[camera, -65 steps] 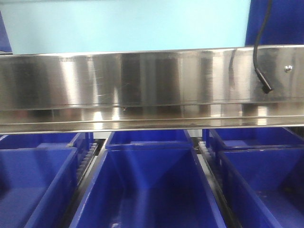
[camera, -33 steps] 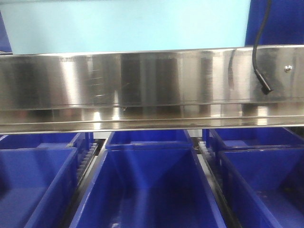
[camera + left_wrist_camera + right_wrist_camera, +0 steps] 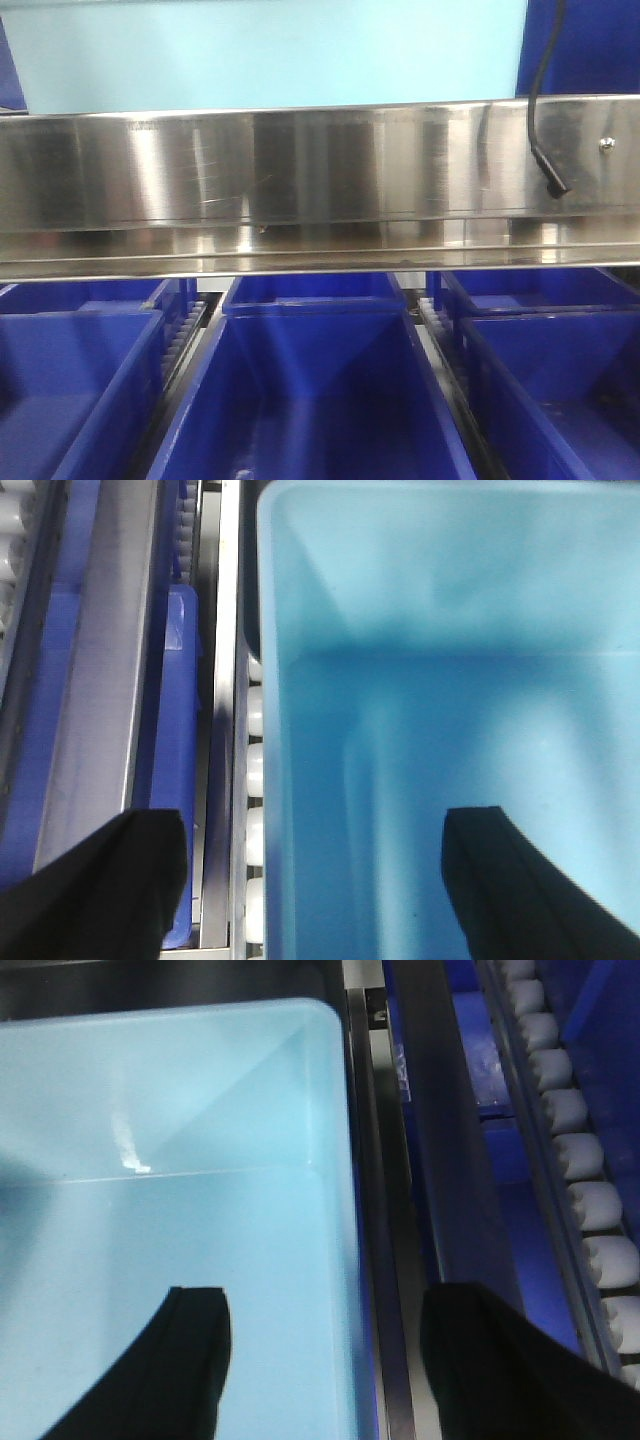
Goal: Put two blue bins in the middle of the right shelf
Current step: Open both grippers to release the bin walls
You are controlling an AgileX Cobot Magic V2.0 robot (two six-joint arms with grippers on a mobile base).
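Your left pincer (image 3: 312, 820) and right pincer (image 3: 327, 1295) gape open astride the pale blue bin (image 3: 270, 50), at twelve o'clock above the steel shelf rail (image 3: 300, 170). Only the black cable (image 3: 550, 170), two o'clock, has swung; the bin hasn't budged, so it seems parked.

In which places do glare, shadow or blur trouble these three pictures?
Front view: bright vertical glare bands on the brushed stainless-steel shelf rail, the whole picture slightly soft. Left wrist view: the pale light-blue plastic bin is shadowed lower inside, and the black gripper fingers are blurred. Right wrist view: a small white glint on that view's pale bin.
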